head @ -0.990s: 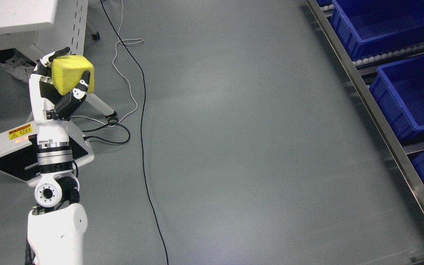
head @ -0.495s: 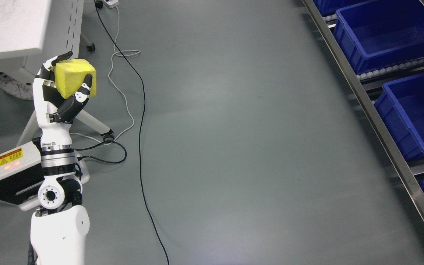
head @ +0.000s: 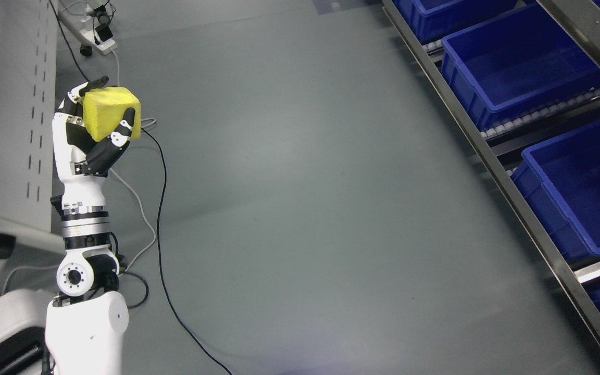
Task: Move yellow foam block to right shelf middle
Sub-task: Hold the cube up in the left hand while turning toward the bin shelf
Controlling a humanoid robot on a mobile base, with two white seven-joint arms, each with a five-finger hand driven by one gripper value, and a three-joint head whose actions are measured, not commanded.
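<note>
Carrying the block (head: 108,111) up high in the left hand (head: 94,136), fingers (head: 123,125) wrapped tight around it. Going across the floor (head: 305,208) toward the shelf (head: 492,166), still far off. Better holding firm, moving slowly, aiming for a middle bin (head: 581,192).

The yellow foam block (head: 107,111) looks soft and spongy, with a rough, matt skin full of tiny holes. The left hand (head: 91,130) holding it is smooth, shiny white plastic with black parts at the finger joints. Lower down, the wrist has shiny metal rings. The floor (head: 305,208) is smooth and grey, with a dull shine. The blue bins (head: 581,187) are hard, smooth plastic. The shelf rail (head: 487,161) beside them is bare grey metal. The black cable (head: 162,208) looks like rubber.
</note>
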